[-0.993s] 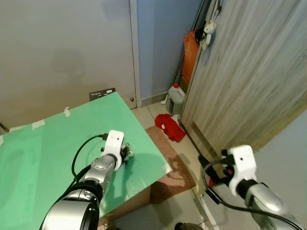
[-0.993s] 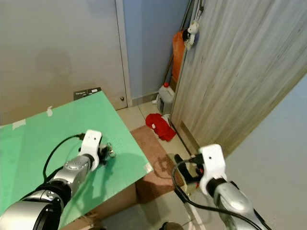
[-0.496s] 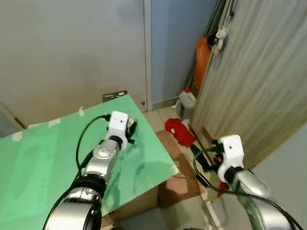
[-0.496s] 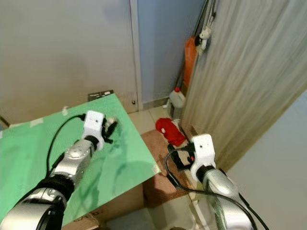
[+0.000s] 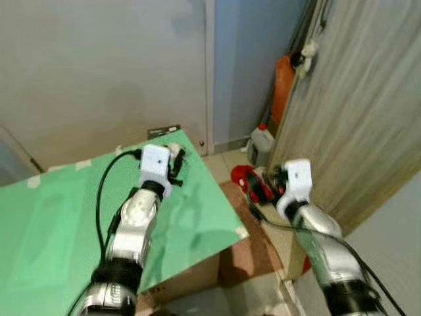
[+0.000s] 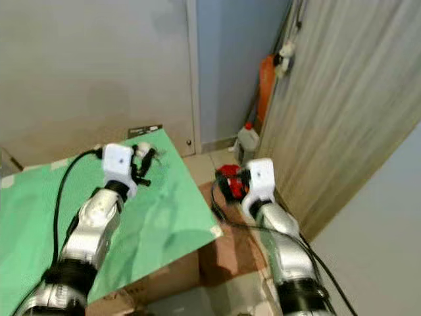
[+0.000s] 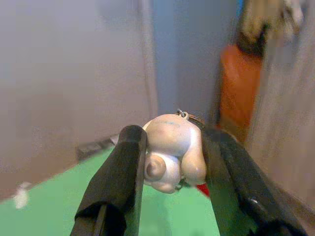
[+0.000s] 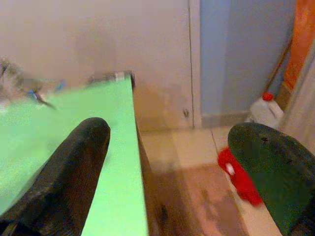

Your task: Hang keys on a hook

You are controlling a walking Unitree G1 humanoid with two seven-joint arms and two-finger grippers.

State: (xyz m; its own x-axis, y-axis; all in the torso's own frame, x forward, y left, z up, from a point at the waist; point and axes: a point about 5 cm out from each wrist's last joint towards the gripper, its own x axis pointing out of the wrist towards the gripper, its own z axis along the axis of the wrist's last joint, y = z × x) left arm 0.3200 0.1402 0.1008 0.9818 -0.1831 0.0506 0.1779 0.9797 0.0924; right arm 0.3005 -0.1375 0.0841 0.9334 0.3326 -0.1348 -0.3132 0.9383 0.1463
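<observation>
left pincer (image 7: 172, 162) clamped on the keys (image 7: 173, 152), above the green bench (image 5: 59, 224). right pincer (image 8: 172, 162) apart, idle. we judge: keep grip firm, carry toward door (image 5: 355, 112) hook.

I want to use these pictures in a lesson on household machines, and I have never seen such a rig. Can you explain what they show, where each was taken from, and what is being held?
This is a walking humanoid robot with two silver arms, each ending in a tool of two long black fingers. Two pictures come from cameras in its head, looking forward and down. The other two come from a camera on each wrist, looking along that tool's fingers.

The left tool is raised above a green table and is shut on a small white keychain figure with a metal ring. The right tool is open, holding nothing, over the floor beside the table.

Beyond lie a red cloth, a white bottle and a wooden door with a small white figure hanging near its edge.
</observation>
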